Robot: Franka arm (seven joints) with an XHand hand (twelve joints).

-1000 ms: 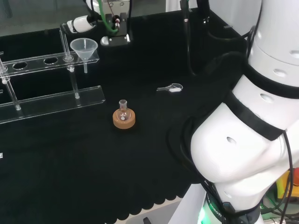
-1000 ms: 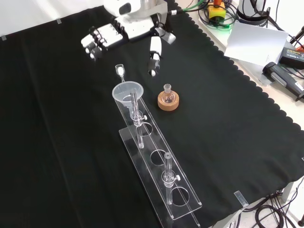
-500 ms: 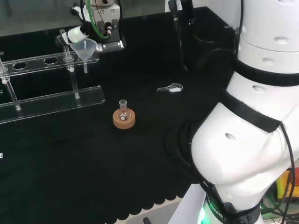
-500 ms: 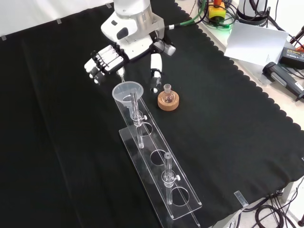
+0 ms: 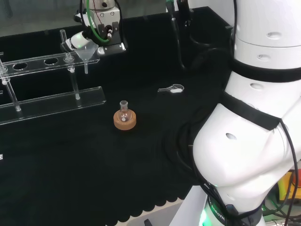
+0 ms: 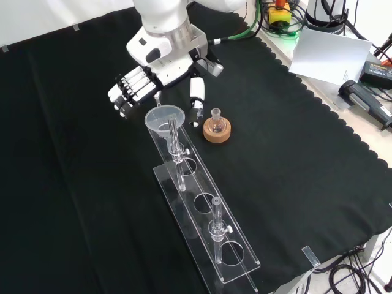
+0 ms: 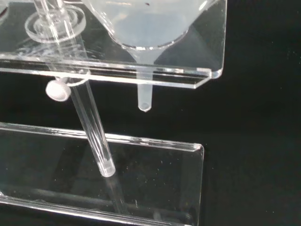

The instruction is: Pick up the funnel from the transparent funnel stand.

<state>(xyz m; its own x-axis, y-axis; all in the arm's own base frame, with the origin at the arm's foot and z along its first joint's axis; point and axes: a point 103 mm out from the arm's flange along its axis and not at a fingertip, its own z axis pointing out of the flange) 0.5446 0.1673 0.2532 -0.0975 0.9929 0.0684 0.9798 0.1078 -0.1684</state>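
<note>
So the robot hand (image 6: 160,72) is hanging right over the far end of the funnel stand (image 6: 205,222) in the front view, fingers (image 6: 127,92) spread out to the left of the funnel (image 6: 164,120) and the thumb (image 6: 196,98) pointing down on its right. It's wide open, nothing between fingers and thumb, and I can't see it touching the funnel.

The funnel itself is sitting in the end hole of the stand's upper shelf. In the head view the robot hand (image 5: 87,40) is just behind and over the funnel (image 5: 85,55), covering part of its rim, so only the cone and stem show under it. From the wrist view you get a close look: the funnel (image 7: 141,33) cone sits in the top plate of the funnel stand (image 7: 178,179), with its stem poking through below the plate and ending above the base plate without touching it. One of the clear posts with a white screw knob (image 7: 58,89) stands just beside it.

Other stuff on the worktop (image 6: 294,159): a small glass flask (image 6: 215,117) sits upright on a cork ring (image 6: 217,132), just to the right of the funnel in the front view and near the thumb tip. In the head view there's also a small clear scoop-looking thing (image 5: 171,88) lying flat on the black cloth, well apart from the stand.
</note>
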